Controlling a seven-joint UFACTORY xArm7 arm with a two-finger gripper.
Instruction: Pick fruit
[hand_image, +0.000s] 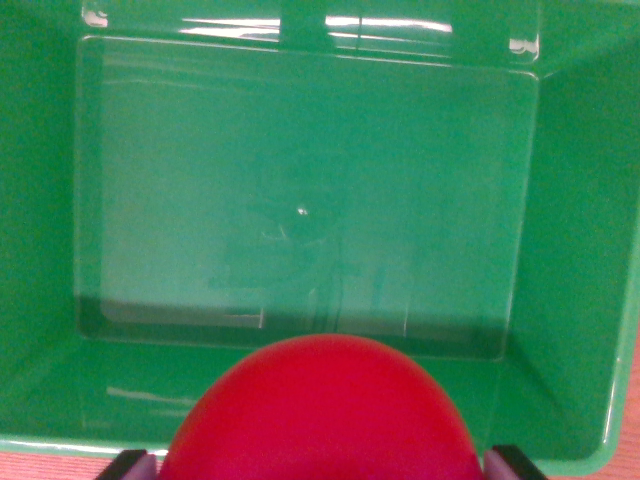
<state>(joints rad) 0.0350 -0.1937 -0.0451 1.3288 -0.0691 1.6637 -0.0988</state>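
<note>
While I hang over the green bin, the likeliest failure is letting go too near its close rim, so that the red fruit clips the edge and rolls out onto the reddish surface beyond. A slack grip could also drop it early. My gripper points straight down, its dark fingertips showing on either side of the fruit, closed around it. The fruit sits at the wrist view's bottom edge, above the bin's bare floor.

A reddish-pink, faintly textured surface shows at seven o'clock and again at five o'clock; bright white light streaks gleam at twelve o'clock.
</note>
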